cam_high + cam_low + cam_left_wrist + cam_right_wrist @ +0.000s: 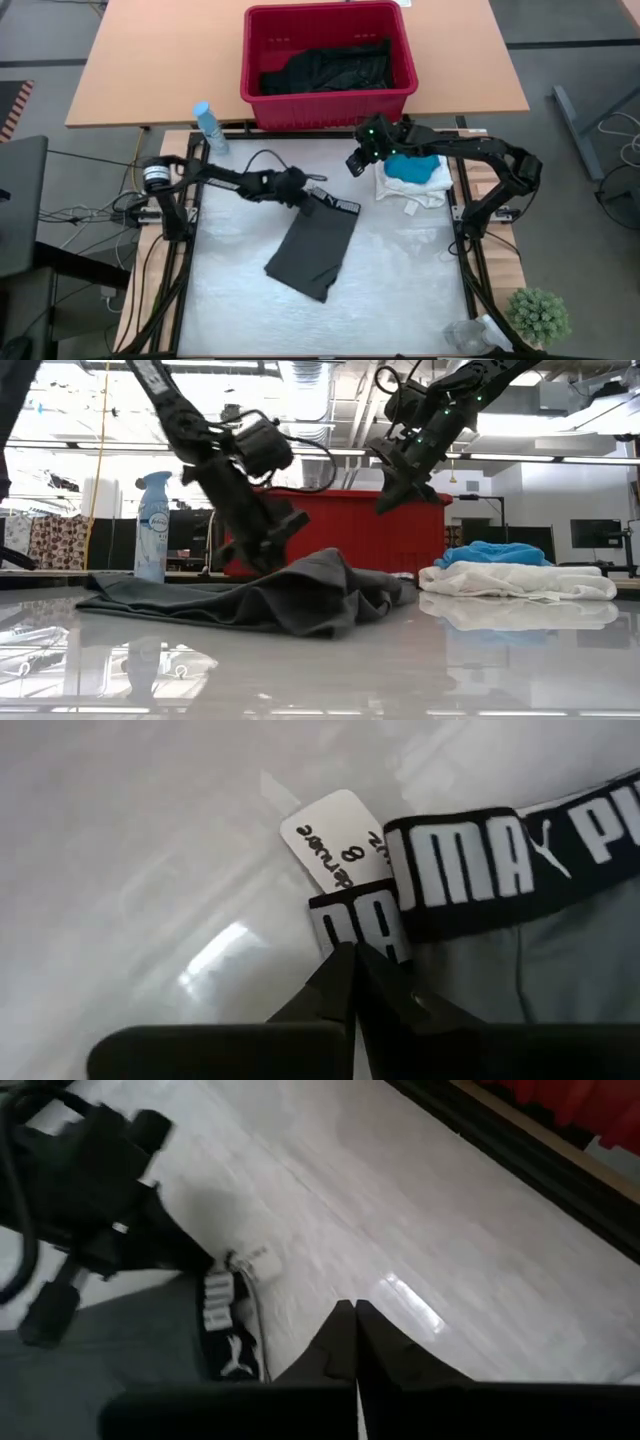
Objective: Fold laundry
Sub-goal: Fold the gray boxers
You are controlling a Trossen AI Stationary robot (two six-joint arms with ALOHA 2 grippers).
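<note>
The left gripper [352, 952] is closed on the waistband of the grey shorts [315, 250] mid-worktop; the right gripper [354, 1308] hangs closed and empty above the worktop's far edge.

1. I count one dark grey garment [315, 245] lying on my table.
2. One white garment [415, 187], with one teal garment [412, 164] on top.
3. One red basket [327, 95] with black clothes [330, 68] inside; I cannot count those.
4. One spray bottle [209, 127].
5. One little green plant [539, 314].
</note>
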